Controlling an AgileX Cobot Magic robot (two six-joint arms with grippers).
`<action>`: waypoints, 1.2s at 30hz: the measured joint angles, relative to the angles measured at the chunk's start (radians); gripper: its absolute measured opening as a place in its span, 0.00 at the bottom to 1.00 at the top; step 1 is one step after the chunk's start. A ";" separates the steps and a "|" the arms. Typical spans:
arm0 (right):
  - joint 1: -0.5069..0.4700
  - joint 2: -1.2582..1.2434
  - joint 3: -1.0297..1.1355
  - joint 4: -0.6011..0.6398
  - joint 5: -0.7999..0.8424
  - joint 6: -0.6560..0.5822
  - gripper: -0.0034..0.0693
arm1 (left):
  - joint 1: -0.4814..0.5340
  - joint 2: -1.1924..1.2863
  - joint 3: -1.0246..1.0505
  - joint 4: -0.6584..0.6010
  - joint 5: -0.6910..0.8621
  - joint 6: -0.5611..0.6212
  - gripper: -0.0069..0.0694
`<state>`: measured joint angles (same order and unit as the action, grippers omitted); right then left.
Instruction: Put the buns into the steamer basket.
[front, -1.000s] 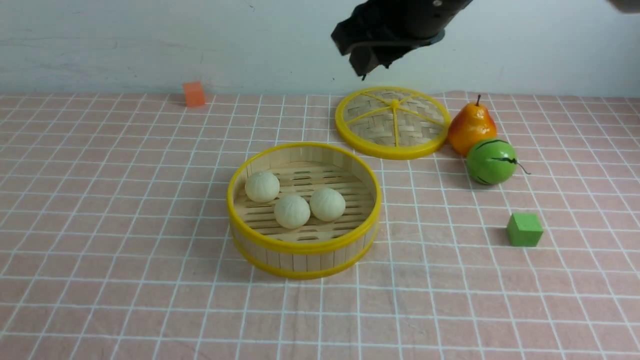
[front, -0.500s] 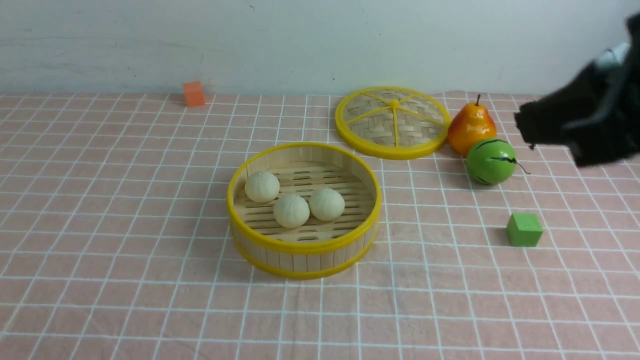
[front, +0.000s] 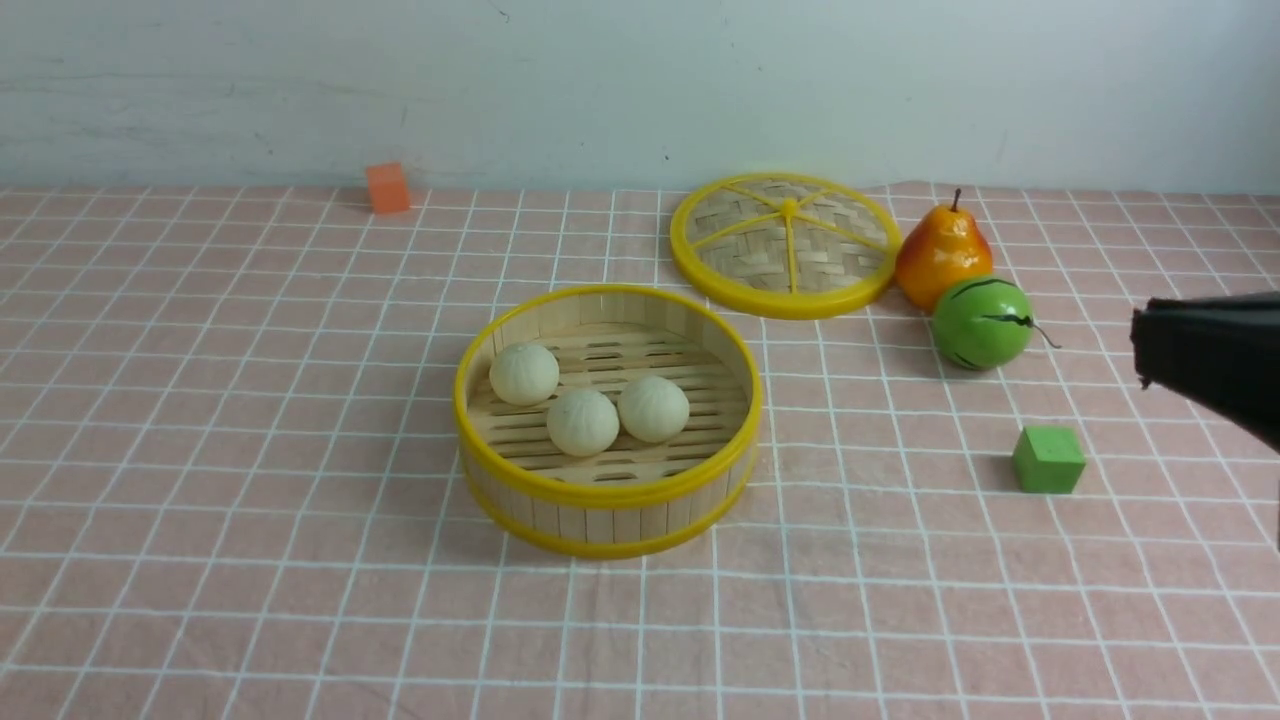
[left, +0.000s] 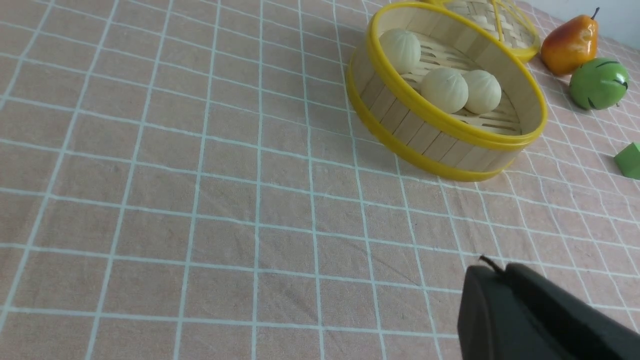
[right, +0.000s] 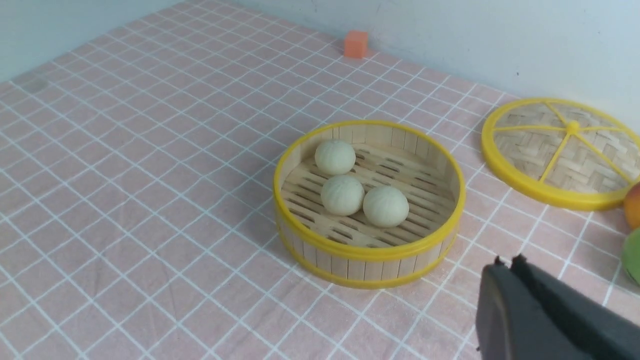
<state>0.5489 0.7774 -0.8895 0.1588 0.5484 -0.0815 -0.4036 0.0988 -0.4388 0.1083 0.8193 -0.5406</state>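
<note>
Three buns (front: 583, 421) are lying clustered on the slatted floor inside the basket (front: 608, 493), which is standing mid-cloth (front: 250, 450). The right gripper (right: 507, 265) is hanging at the front view's right edge, jaws pressed together, gripping nothing. The left gripper (left: 492, 270) is hovering over the cloth, jaws likewise closed and empty.

Buns (front: 583, 422) inside the steamer basket (front: 607, 494), lid (front: 740, 240) behind it to the right
</note>
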 joint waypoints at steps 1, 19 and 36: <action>0.000 0.000 0.007 0.000 0.001 0.000 0.04 | 0.000 0.000 0.000 0.000 0.000 0.000 0.11; -0.140 -0.197 0.463 -0.003 -0.489 0.000 0.02 | 0.000 0.000 0.000 0.000 -0.002 0.000 0.11; -0.645 -0.783 0.914 -0.096 -0.272 0.102 0.02 | 0.000 0.000 0.000 0.000 -0.004 -0.001 0.11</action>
<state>-0.0961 -0.0060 0.0243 0.0623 0.2765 0.0205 -0.4036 0.0988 -0.4388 0.1083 0.8155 -0.5416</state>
